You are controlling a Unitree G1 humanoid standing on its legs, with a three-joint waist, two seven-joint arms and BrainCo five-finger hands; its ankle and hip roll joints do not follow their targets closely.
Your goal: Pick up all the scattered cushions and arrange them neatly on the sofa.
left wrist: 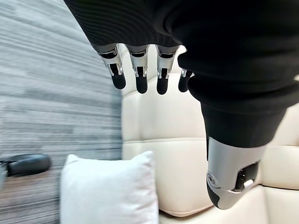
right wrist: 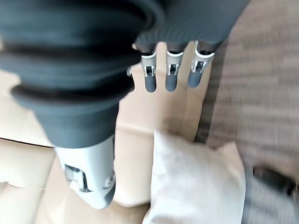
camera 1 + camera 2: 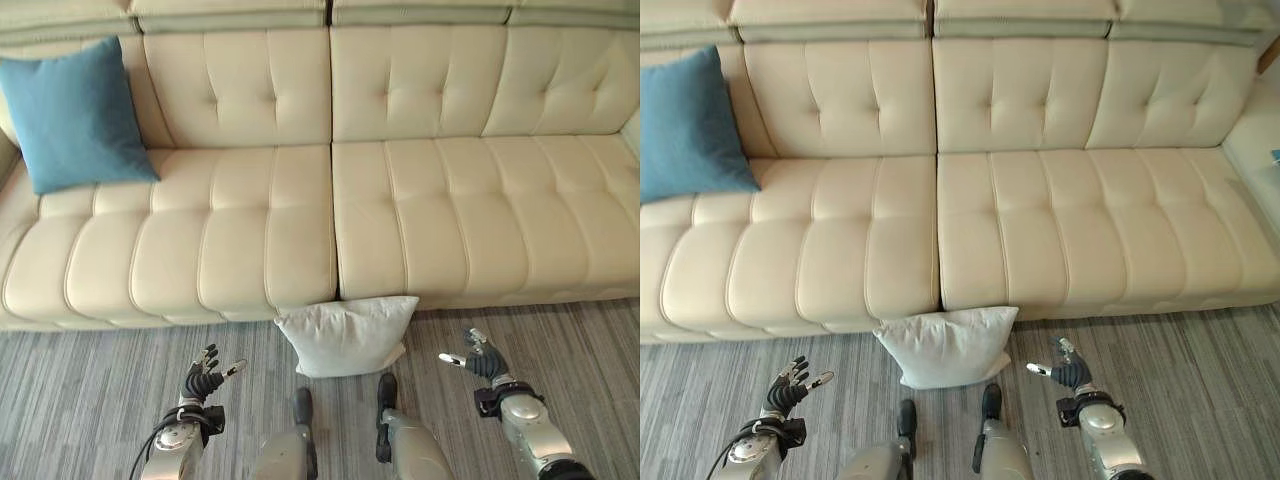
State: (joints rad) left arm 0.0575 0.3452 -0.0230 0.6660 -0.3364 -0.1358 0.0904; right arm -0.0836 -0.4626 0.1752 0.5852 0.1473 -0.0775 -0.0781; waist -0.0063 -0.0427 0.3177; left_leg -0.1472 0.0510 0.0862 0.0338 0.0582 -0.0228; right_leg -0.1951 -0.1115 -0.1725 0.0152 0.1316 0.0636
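While both hands' fingers (image 1: pixel 140 77) are spread open and empty, white cushion (image 3: pixel 347 335) leans against sofa (image 3: pixel 240 250), base hidden.

Cream sofa (image 3: pixel 420 210) carries a blue cushion (image 3: pixel 72 115); grey carpet (image 3: pixel 80 400) bears a white cushion (image 3: pixel 347 335).

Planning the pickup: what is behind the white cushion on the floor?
The sofa's front edge, which the white cushion leans against. Whatever lies between its back and the sofa base is covered.
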